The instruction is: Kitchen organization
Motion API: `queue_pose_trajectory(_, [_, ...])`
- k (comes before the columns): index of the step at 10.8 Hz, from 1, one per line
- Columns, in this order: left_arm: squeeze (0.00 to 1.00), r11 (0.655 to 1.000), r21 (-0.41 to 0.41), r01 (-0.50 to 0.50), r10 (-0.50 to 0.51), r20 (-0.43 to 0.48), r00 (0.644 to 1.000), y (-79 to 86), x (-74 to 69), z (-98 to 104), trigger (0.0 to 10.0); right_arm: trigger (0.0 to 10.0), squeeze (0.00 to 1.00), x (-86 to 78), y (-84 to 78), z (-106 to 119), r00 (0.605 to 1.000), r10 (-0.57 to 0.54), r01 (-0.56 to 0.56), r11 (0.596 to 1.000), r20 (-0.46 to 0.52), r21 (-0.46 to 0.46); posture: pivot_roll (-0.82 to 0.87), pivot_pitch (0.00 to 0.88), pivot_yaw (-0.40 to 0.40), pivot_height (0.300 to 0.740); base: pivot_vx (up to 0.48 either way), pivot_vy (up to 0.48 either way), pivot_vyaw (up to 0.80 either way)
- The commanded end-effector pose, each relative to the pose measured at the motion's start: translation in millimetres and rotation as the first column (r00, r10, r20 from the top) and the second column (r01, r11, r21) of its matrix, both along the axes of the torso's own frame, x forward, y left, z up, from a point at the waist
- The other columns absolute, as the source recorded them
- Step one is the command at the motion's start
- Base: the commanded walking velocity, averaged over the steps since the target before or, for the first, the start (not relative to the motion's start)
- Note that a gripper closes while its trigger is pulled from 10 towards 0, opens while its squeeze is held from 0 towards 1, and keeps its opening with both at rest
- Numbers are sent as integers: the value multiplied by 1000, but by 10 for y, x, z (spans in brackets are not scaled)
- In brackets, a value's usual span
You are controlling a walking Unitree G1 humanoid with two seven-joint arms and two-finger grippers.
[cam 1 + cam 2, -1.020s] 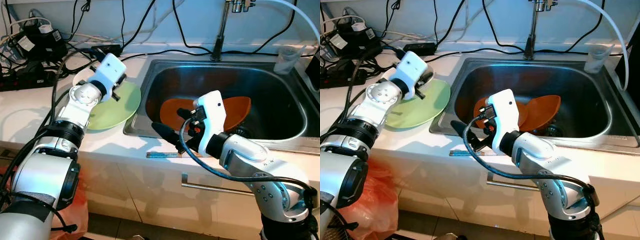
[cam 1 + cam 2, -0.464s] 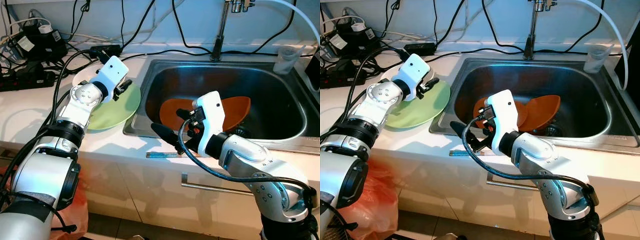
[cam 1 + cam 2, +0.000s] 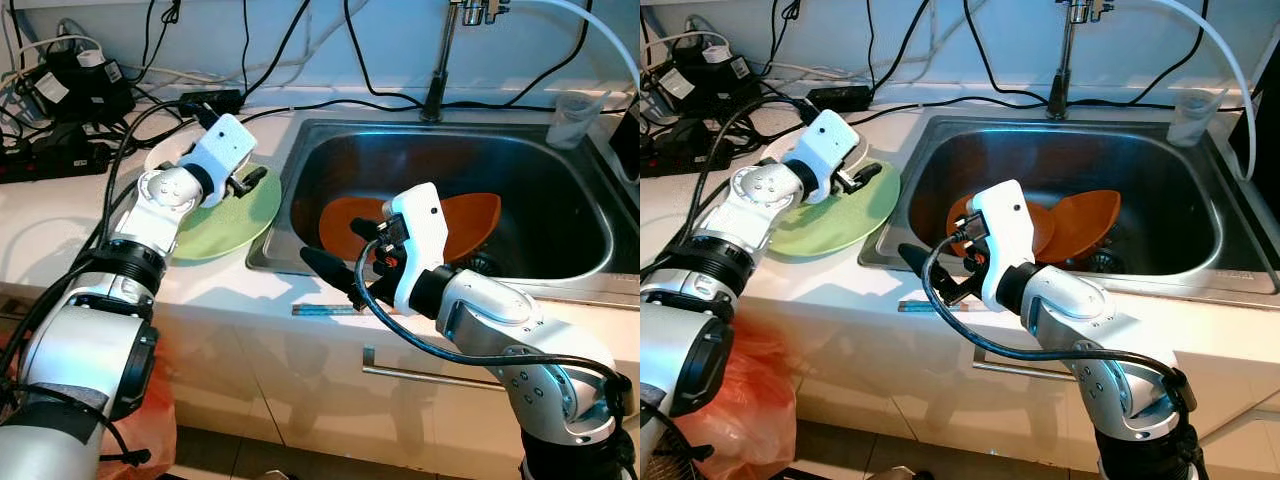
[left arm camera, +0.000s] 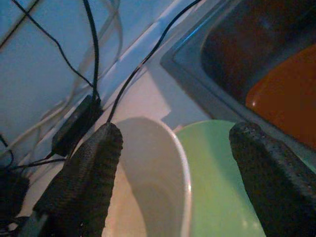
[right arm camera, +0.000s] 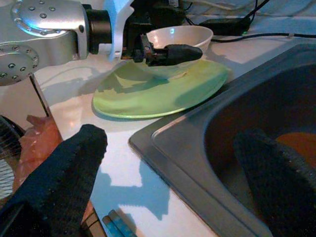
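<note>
Left gripper [image 3: 243, 183] over countertop [image 3: 60, 215] plate [image 3: 235, 215].

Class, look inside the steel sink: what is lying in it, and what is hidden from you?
Inside the sink lie overlapping orange plates near the drain. The right pincer and its arm cover the plates' near edges and the middle of the sink's front rim, so their exact number cannot be told.
</note>
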State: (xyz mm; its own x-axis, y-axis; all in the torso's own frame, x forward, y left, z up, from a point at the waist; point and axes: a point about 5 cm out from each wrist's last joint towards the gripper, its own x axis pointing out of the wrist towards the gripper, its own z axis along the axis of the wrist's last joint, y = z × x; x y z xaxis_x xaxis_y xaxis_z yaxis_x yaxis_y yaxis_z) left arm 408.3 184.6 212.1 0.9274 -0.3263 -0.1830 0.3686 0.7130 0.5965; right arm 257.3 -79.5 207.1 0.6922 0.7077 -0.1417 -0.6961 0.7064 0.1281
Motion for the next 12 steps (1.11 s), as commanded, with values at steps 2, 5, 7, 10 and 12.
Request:
queue_pose_trajectory(2, [1000,996,82,-32,33,-9,999,98,-6,-22,10000,10000,0,-27,27,-1,1000,16,-16,1000,-1,4,-86,0,116,740,0,0,0])
queue_pose_trajectory(5, [757,993,113,-29,33,-29,999,102,-13,-70,10000,10000,0,-29,22,-1,1000,13,-13,1000,-1,3,-88,0,118,740,0,0,0])
queue_pose_trajectory(7, [757,993,113,-29,33,-29,999,102,-13,-70,10000,10000,0,-29,22,-1,1000,13,-13,1000,-1,3,-88,0,118,740,0,0,0])
queue_pose_trajectory(10, [757,993,113,-29,33,-29,999,102,-13,-70,10000,10000,0,-29,22,-1,1000,13,-13,1000,-1,3,-88,0,118,740,0,0,0])
queue_pose_trajectory(12, [757,993,113,-29,33,-29,999,102,-13,-70,10000,10000,0,-29,22,-1,1000,13,-13,1000,-1,3,-88,0,118,740,0,0,0])
